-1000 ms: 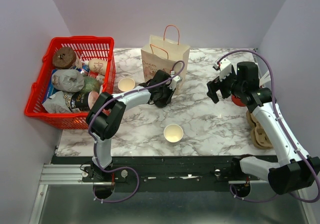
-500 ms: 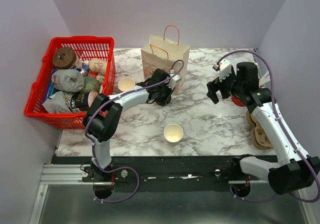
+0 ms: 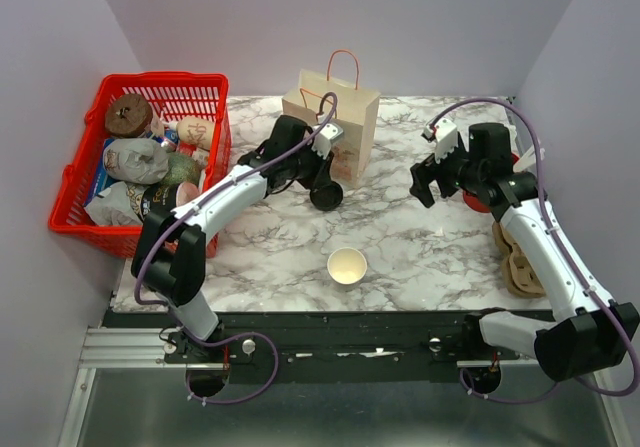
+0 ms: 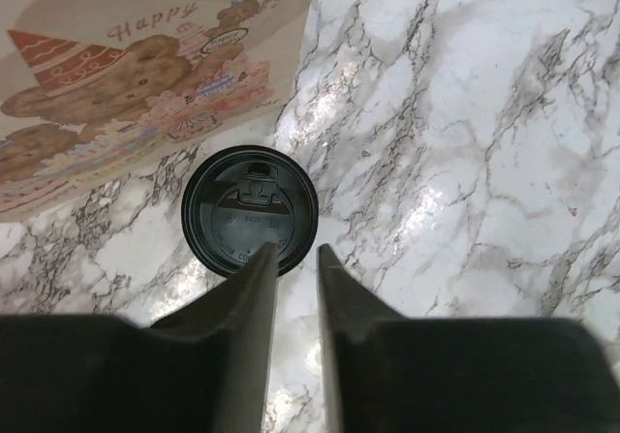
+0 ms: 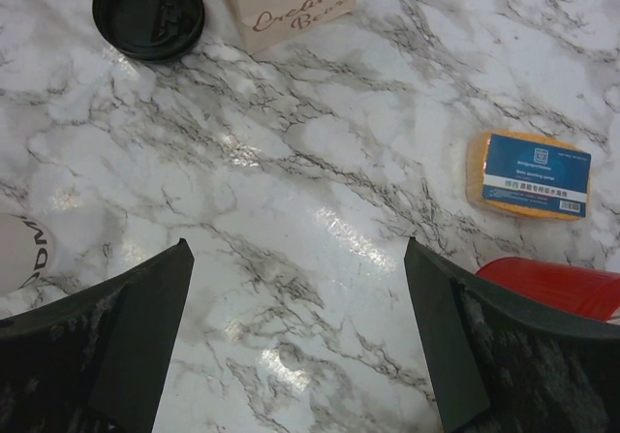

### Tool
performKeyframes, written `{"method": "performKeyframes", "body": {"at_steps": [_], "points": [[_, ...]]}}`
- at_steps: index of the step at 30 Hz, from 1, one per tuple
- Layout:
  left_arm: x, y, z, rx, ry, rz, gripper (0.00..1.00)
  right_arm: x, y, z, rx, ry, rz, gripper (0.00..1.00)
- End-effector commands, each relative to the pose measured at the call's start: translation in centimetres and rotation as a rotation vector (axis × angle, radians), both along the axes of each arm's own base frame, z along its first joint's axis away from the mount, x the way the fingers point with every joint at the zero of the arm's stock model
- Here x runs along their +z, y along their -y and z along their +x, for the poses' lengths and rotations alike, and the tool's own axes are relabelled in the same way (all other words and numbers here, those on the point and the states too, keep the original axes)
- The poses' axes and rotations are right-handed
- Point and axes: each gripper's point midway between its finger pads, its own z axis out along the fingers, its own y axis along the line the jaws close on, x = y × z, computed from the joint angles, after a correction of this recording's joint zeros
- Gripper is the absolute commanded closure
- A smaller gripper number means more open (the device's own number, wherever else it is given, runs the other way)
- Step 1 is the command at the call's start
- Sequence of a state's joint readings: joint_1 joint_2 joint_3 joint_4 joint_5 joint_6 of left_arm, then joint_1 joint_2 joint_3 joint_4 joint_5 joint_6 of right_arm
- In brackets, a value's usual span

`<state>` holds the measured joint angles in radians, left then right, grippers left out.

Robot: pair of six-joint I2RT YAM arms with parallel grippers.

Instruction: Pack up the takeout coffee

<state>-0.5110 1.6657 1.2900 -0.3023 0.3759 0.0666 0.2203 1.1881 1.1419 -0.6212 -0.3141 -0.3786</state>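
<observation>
The takeout coffee, a lidded cup, is out of view. A loose flat black lid (image 3: pixel 326 197) (image 4: pixel 249 210) (image 5: pixel 148 12) lies on the marble by the paper bag's (image 3: pixel 335 117) (image 4: pixel 126 75) front. A whitish paper cup (image 3: pixel 347 265) (image 5: pixel 17 249) stands open near the front edge. My left gripper (image 3: pixel 318 175) (image 4: pixel 295 249) hangs above the lid's near edge, its jaws a narrow gap apart with the lid's edge and marble showing between them. Far to the right, my right gripper (image 3: pixel 425 182) (image 5: pixel 295 244) stands wide open over bare marble, holding nothing.
A red basket (image 3: pixel 70 192) full of packaged food stands at the left. A brown pulp cup carrier (image 3: pixel 520 257) lies at the right edge. An orange packet with a blue label (image 5: pixel 528 174) and a red dish (image 5: pixel 552 283) sit under the right arm.
My left gripper has lifted off the black lid and pulled back and left toward the bag, uncovering the lid. The right arm has shifted only slightly.
</observation>
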Motion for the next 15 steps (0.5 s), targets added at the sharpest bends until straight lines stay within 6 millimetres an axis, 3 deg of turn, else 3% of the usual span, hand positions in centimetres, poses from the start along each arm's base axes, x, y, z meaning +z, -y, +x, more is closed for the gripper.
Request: {"method": "performKeyframes", "body": {"at_steps": [1,9,15], "points": [[-1.9,0.6,-0.8,-0.05,-0.005,0.023,0.59,1.7,-1.0,0.7,0.021,0.023,0.064,0.01],[-4.9,2.5,0.2,-0.029,-0.006,0.083,0.53,2.7,-0.8,0.6,0.009,0.055,0.071,0.01],[-7.3,3.3,1.1,0.02,-0.016,0.162,0.56,1.3,-0.5,-0.8,0.005,0.044,0.073,0.01]]}}
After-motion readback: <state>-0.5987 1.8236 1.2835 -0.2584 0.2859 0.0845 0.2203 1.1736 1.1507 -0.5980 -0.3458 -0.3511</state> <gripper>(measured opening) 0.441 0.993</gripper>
